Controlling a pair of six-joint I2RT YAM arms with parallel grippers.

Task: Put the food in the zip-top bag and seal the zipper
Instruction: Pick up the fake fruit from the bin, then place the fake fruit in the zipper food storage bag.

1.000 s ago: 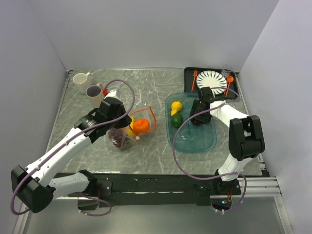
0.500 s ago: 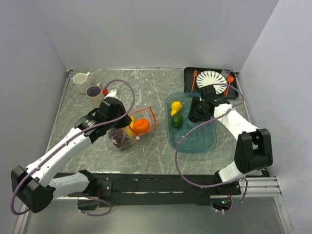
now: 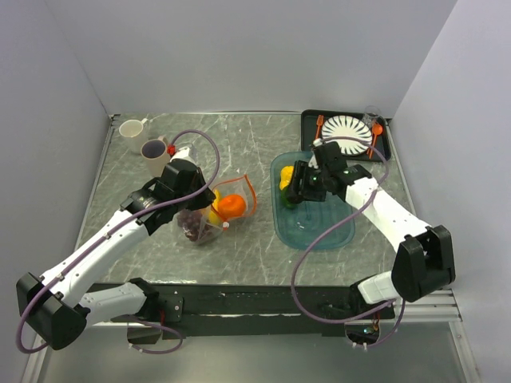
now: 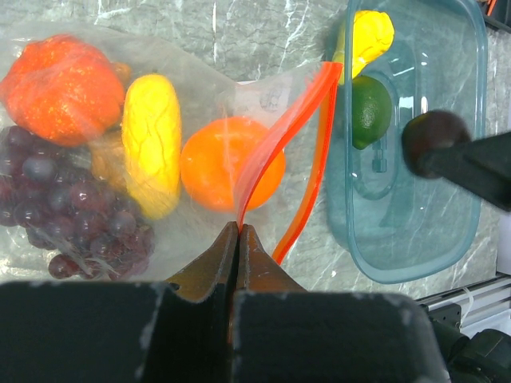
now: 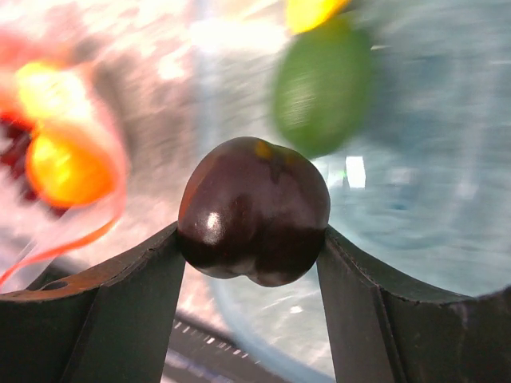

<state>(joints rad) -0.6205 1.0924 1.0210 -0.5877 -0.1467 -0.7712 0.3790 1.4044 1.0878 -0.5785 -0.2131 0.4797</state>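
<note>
A white ceramic mug [image 3: 132,128] and a beige mug [image 3: 154,153] stand far left; a striped white plate [image 3: 346,129] lies on a black rectangular tray [image 3: 308,120].

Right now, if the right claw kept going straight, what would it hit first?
Probably the open bag or the left gripper holding it, just ahead of the right gripper and its dark fruit; depth is unclear.

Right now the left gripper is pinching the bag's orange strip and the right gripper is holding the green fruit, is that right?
Not quite: the right gripper holds a dark purple fruit; the green fruit lies in the teal tray, as the right wrist view shows. The left gripper does pinch the orange strip.
</note>
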